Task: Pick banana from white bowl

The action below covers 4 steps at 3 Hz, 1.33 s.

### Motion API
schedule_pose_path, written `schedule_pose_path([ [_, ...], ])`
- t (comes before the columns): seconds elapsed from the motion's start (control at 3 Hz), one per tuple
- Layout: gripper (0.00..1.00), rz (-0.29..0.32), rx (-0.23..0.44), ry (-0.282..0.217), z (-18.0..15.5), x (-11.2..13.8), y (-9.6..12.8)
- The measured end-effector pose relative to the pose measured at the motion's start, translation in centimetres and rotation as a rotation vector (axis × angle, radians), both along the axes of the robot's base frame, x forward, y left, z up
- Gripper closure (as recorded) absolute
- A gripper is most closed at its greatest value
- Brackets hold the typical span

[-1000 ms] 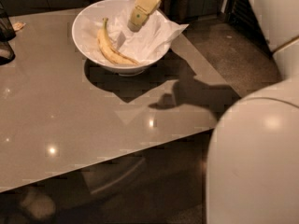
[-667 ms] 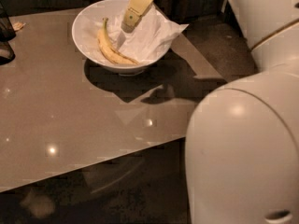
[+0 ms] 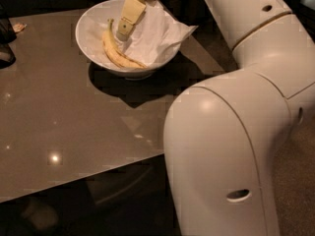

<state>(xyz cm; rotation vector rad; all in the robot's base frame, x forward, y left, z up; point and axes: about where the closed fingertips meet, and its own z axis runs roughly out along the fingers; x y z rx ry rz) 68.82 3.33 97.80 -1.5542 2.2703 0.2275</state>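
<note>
Hovering inside the bowl (image 3: 90,27), your gripper (image 3: 122,33) tilts toward the banana (image 3: 112,50) lying just beside and below it against the napkin (image 3: 155,33), apparently lined up for a grasp; you cannot tell its opening.

The single camera looked steeply down from above the near edge of the tabletop (image 3: 59,117), facing 12 o'clock. The arm's white elbow (image 3: 231,132) sat closest to the lens, filling the 4 o'clock side. Farther off, at 11 o'clock, the claw (image 3: 124,32) hung inside the white bowl (image 3: 91,26).
</note>
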Motion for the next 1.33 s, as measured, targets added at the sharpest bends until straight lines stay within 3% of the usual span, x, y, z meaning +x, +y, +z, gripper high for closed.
schedule_pose_path([
  [0.33,0.07,0.018,-0.045,0.000,-1.1,0.4,1.4],
  [1.0,0.40,0.048,-0.128,0.031,-3.8,0.0,2.9],
  [1.33,0.47,0.057,-0.158,0.052,-5.2,-0.3,3.2],
])
